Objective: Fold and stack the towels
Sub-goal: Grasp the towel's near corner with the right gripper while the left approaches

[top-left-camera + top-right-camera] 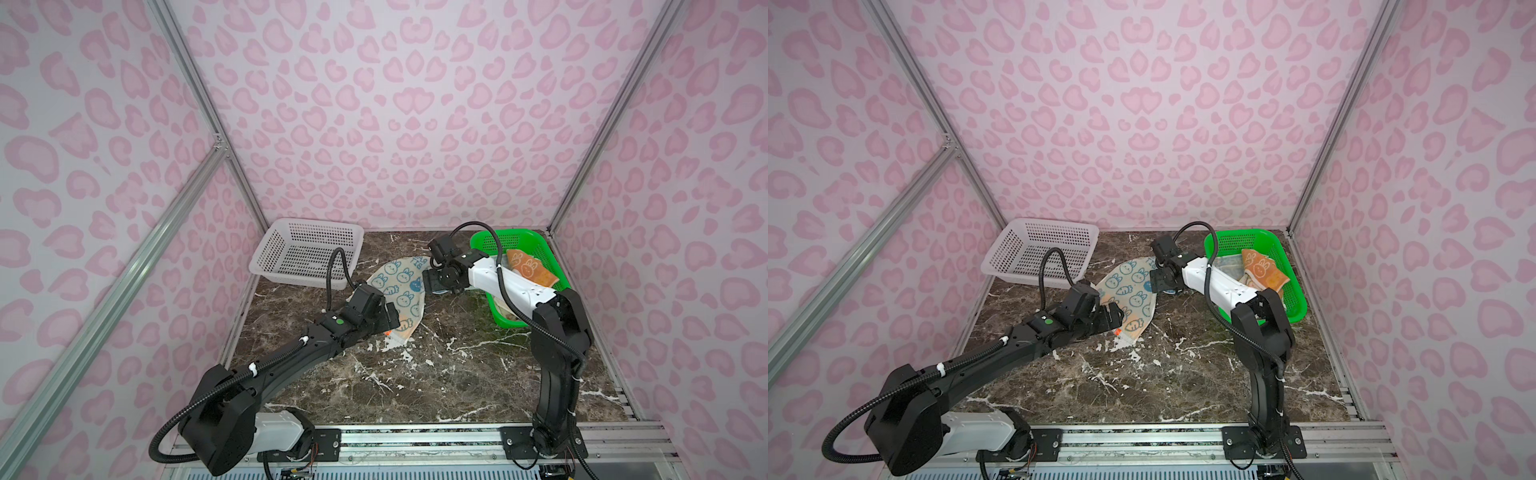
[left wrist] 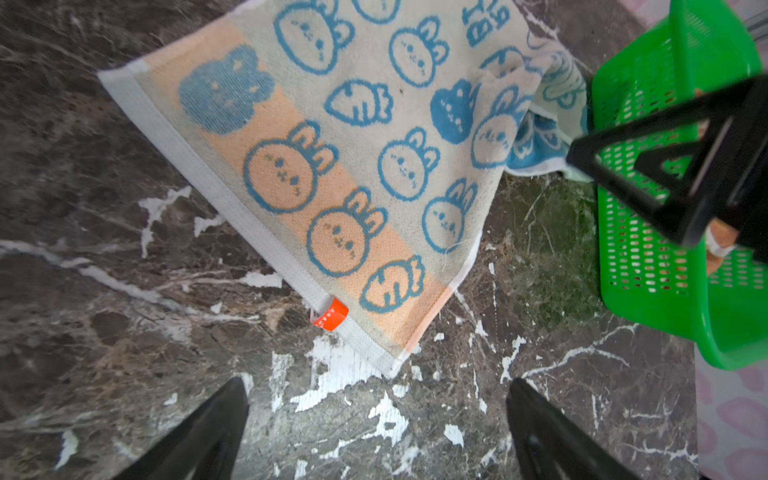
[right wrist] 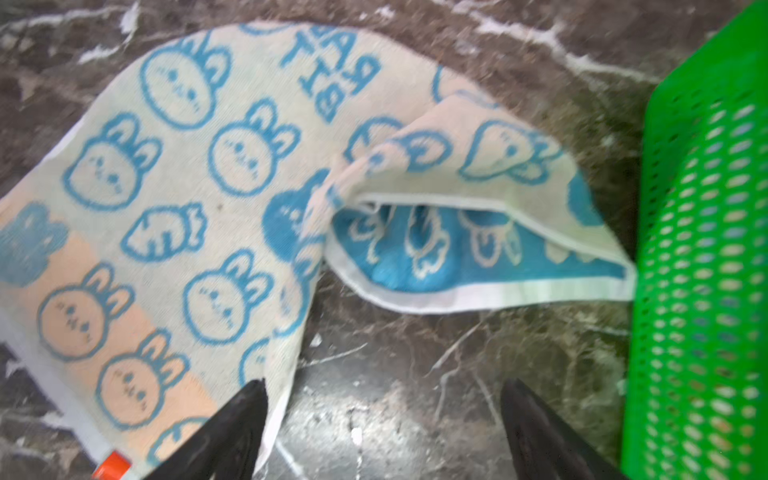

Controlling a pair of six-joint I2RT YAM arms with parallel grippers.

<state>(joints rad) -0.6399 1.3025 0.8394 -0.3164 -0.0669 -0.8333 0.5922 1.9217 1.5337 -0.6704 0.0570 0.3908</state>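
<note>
A: Cream towel versus each claw?
B: On the worktop between the baskets, long axis running left claw to right claw. Tagged corner just ahead of the left, turned-over corner just ahead of the right. Both claws wide, empty. Right arm nearer the rumple, so probably flatten first.
A: Count?
B: 1 cream out, 1 orange towel in the green basket; 1 white basket.

Marble tabletop bears a cream bunny towel, white basket and green basket.
</note>
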